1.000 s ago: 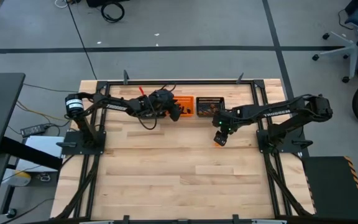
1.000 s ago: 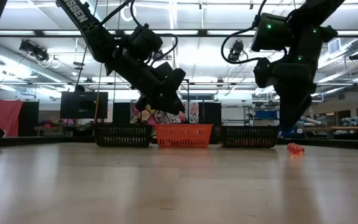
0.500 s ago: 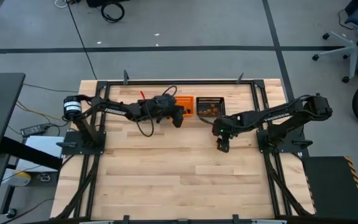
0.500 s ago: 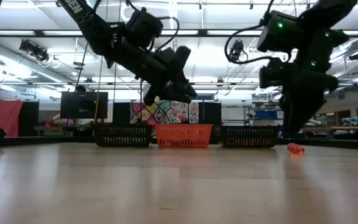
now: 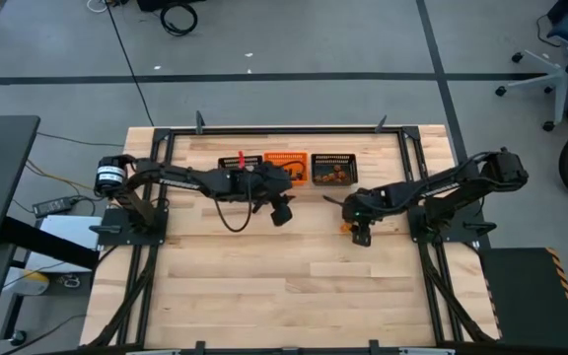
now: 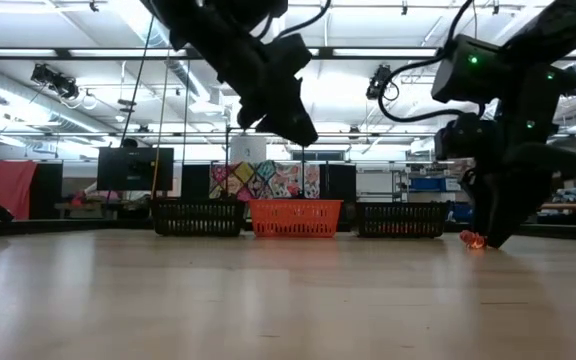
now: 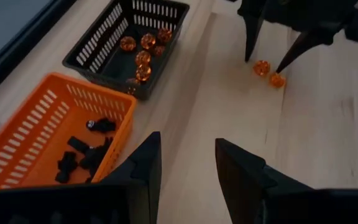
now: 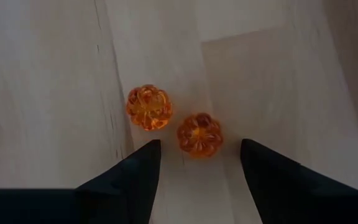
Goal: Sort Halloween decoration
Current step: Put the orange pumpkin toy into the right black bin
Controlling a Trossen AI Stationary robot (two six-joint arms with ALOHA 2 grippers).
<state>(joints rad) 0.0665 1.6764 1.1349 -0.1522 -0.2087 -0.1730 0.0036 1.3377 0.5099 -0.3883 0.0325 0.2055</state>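
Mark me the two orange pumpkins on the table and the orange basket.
Pumpkin nearer the open right gripper (image 8: 200, 134), right wrist view: centre of its top.
Other pumpkin (image 8: 149, 107), right wrist view: centre of its top.
Orange basket (image 7: 40, 109), left wrist view: its mesh wall.

Glossy orange trinkets (image 8: 148, 107) (translucent), wooden table (image 8: 55, 74)

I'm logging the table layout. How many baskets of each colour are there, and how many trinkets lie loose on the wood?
Black baskets: 2
Orange basket: 1
Loose orange trinkets: 2
Total: 5
The right gripper is open over the loose pair. The left gripper is open above the table near the baskets.
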